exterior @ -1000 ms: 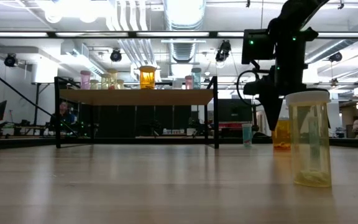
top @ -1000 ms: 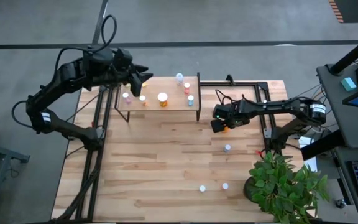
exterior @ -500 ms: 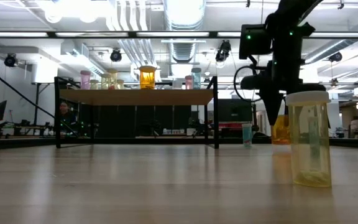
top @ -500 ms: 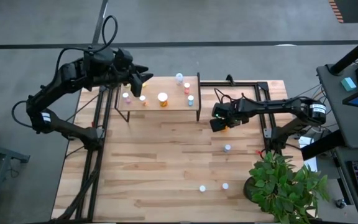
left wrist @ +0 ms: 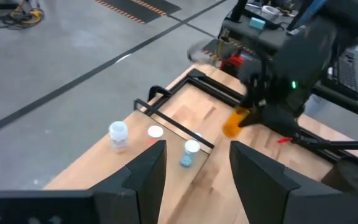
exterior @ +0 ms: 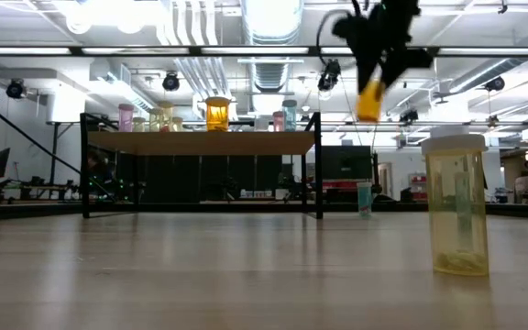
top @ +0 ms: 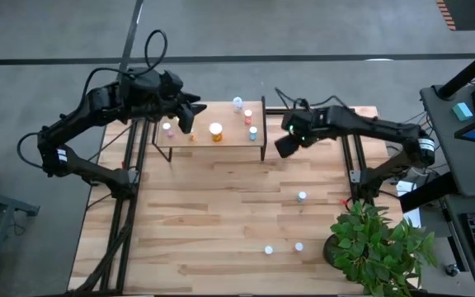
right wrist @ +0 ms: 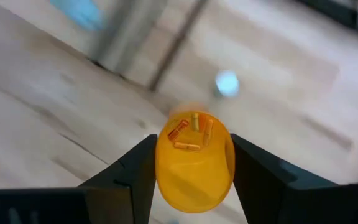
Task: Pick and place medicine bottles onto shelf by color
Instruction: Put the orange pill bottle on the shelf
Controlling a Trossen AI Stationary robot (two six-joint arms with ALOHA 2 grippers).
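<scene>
Overhead, the right gripper is hanging in the air just beside the right end of the shelf, while the left gripper is hovering over the shelf's left part. Several medicine bottles are standing on the board, among them an orange bottle near its middle and a blue-tinted one toward its right end. Three more white-capped bottles are sitting well apart on the table, near a green potted plant.

At table height, the right gripper is holding an orange bottle high above the table, level with the top of the shelf and off to its right. A yellowish bottle is standing close to the camera, and a row of bottles is lining the shelf.

From the left wrist, that arm's own fingers are standing spread with nothing between them, above the shelf's end where three small bottles are standing; farther off, the other arm is carrying the orange bottle.

From the right wrist, the two fingers are pinching the orange bottle on both sides, capsules showing inside it.
</scene>
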